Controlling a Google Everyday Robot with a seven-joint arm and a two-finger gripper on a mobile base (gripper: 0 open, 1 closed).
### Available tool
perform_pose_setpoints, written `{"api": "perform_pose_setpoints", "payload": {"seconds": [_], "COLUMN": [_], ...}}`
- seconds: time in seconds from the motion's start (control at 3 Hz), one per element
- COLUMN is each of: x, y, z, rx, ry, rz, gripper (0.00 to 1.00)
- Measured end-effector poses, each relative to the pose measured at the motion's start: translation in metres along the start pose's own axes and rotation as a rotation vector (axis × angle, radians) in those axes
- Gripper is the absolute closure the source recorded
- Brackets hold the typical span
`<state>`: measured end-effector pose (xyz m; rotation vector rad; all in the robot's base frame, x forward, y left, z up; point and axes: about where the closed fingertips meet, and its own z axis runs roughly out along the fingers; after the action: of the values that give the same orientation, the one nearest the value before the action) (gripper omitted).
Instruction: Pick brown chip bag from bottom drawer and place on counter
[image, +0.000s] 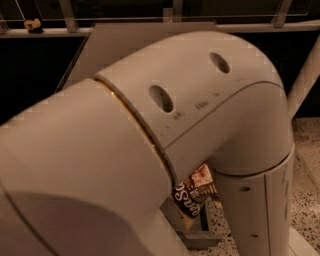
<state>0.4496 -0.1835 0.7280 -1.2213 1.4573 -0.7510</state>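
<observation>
Mostly my arm (150, 140) fills the frame, hiding the hand; I cannot tell its grip. Lower centre, the brown chip bag (194, 192) shows.

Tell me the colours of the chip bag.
Dark brown chip bag with white lettering and cream edge, in the camera view; end effector hidden behind the arm.

Bag (196, 192) — dark brown with a cream band and white lettering, partly visible. It is crumpled and tilted, off the counter (125, 37) and lower down in front of it. Counter — flat grey top, far edge showing. The gripper is hidden behind the arm.
</observation>
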Motion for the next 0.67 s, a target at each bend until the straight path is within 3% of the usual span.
{"api": "perform_pose_setpoints", "payload": {"seconds": [0.67], "x": [0.014], "y": [-0.003], "z": [-0.009], "rx": [0.013], "ry": [0.028], "rz": [0.016], "gripper": [1.0]}}
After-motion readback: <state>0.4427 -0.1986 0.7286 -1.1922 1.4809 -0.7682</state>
